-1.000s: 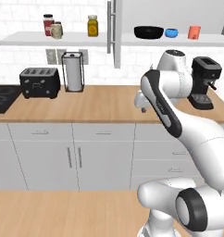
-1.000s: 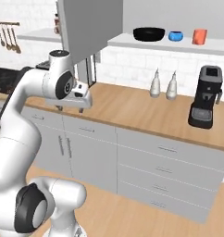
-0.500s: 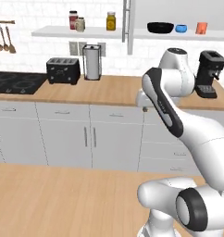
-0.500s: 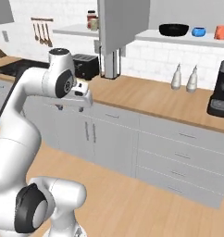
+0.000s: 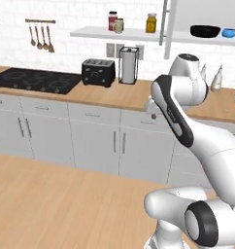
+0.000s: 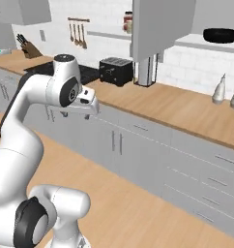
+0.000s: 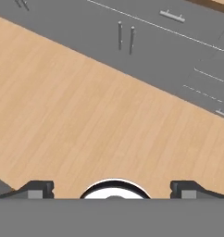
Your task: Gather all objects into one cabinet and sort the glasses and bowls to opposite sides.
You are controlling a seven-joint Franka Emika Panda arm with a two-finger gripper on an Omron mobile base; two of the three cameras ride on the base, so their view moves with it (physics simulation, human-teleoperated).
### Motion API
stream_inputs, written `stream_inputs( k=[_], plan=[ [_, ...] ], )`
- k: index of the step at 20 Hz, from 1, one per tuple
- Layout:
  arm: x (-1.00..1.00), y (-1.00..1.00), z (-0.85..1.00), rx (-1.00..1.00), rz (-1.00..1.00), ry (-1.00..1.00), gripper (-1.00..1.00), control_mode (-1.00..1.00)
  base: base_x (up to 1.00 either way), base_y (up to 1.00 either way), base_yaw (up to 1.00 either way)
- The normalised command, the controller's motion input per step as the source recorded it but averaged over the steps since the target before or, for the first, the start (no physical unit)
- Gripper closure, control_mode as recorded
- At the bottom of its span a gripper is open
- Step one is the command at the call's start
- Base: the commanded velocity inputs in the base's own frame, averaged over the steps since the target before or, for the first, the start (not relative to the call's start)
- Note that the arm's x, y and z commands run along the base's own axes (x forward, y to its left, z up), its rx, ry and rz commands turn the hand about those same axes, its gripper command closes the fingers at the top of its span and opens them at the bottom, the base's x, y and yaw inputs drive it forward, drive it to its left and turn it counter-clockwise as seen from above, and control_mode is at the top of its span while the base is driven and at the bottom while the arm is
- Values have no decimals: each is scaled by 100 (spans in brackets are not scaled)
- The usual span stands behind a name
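With the gripper (image 7: 112, 190) wide apart, empty and aimed at the floor (image 7: 86, 120), the black bowl (image 5: 205, 31) and blue bowl (image 5: 228, 33) sit well apart from it on the cabinet shelf (image 5: 187, 38), so a reach from here would likely fall short or clip the open door (image 6: 160, 24).

No text, label, brand, number or sign can be read in any of the views. The jars (image 5: 151, 23) on the shelf (image 5: 95, 33) are seen with coloured bands, but nothing legible is made out on them. The toaster (image 5: 97, 72) and the cupboard fronts (image 5: 92, 141) are shown plain, with no markings that can be read.
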Motion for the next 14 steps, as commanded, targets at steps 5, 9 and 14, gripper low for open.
stream_inputs(
  k=[5,9,14],
  plan=[
    [0,0,0,0,0,0,-100,100,10,88,38],
    [0,0,0,0,0,0,-100,100,91,35,13],
    [0,0,0,0,0,0,-100,100,100,23,5]
  ],
)
